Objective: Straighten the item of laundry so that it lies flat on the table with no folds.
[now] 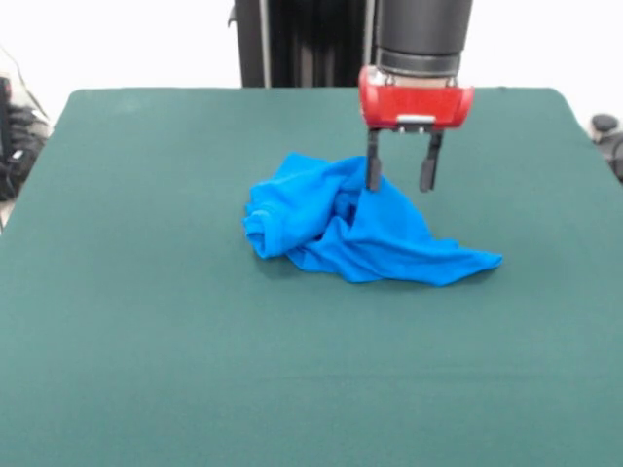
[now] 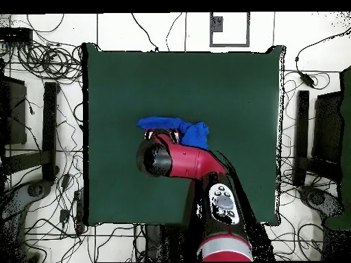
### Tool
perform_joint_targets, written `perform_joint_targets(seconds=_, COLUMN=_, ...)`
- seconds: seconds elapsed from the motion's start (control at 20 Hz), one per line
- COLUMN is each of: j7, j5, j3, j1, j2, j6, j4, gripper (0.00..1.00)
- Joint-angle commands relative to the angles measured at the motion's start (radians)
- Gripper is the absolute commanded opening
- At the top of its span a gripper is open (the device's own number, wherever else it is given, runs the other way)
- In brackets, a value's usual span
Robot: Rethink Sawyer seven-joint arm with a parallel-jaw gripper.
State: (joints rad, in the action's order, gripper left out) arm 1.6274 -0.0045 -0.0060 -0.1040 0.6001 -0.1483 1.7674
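I see the blue T-shirt point(image 1: 350, 226) bunched in a crumpled heap near the middle of the green bench point(image 1: 195, 370), nowhere near flat. Thick rolled folds on its left side in the front view, a thin flattened tail running out to the right and ending in a point. My gripper point(image 1: 401, 176) hangs over the heap's far upper edge, jaws spread apart and pointing down. One finger point(image 1: 373, 173) overlaps the cloth in the front view, the other sits over bare felt just beside it. Nothing pinched between them; can't tell if the tips touch the fabric or hover just above it. From overhead the red arm point(image 2: 188, 161) covers much of the shirt point(image 2: 171, 127); only a blue strip shows past the wrist. Cables point(image 2: 41, 55) litter the floor around the bench.
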Motion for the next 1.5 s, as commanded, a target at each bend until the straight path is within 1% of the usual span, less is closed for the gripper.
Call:
perform_joint_targets(seconds=0.05, j7=0.109, j5=-0.019, j3=0.033, j1=-0.013, j2=-0.074, j6=0.005, j4=-0.094, gripper=1.0)
perform_joint_targets(seconds=0.15, j7=0.101, j5=-0.021, j3=0.049, j1=-0.024, j2=-0.092, j6=0.005, j4=-0.11, gripper=1.0)
perform_joint_targets(seconds=0.35, j7=0.107, j5=-0.031, j3=0.051, j1=-0.027, j2=-0.126, j6=0.04, j4=-0.125, gripper=1.0)
perform_joint_targets(seconds=0.65, j7=0.114, j5=-0.029, j3=0.047, j1=-0.016, j2=-0.167, j6=0.051, j4=-0.17, gripper=1.0)
perform_joint_targets(seconds=1.0, j7=0.118, j5=-0.03, j3=0.048, j1=-0.016, j2=-0.166, j6=0.047, j4=-0.18, gripper=1.0)
perform_joint_targets(seconds=1.5, j7=0.113, j5=-0.035, j3=0.049, j1=-0.021, j2=-0.137, j6=0.027, j4=-0.166, gripper=1.0)
